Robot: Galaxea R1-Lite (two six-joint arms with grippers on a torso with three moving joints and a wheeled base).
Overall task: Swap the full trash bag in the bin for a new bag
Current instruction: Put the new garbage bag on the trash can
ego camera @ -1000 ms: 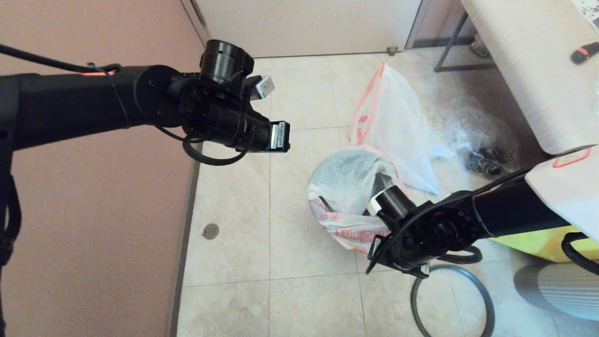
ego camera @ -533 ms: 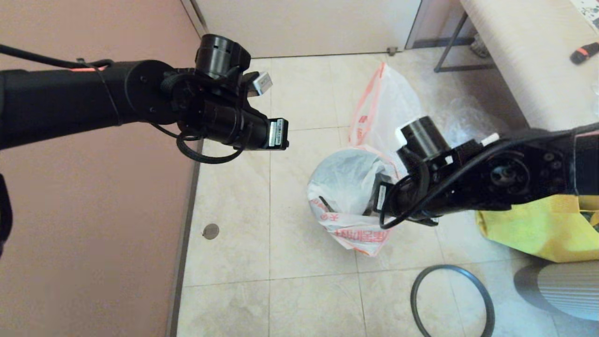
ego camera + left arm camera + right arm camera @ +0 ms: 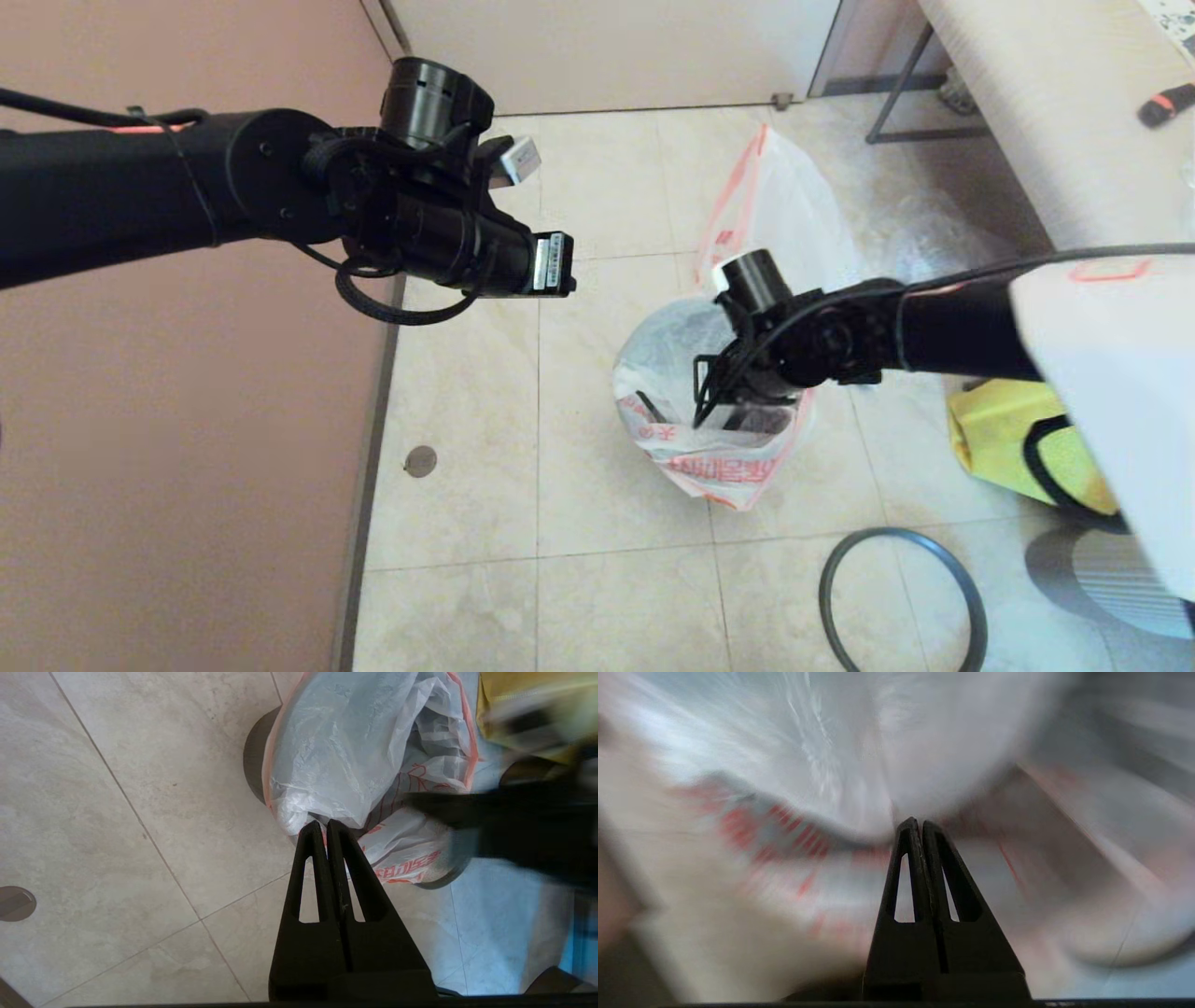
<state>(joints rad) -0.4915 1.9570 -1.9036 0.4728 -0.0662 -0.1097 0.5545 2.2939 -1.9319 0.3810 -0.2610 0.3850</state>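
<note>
Head view: full trash bag (image 3: 709,467) bears unreadable red print.

I stood in a home's tiled corner: beige floor tiles (image 3: 607,523), a pink wall (image 3: 187,448), a white door (image 3: 607,47) and a small floor drain (image 3: 421,460) showed it.
</note>
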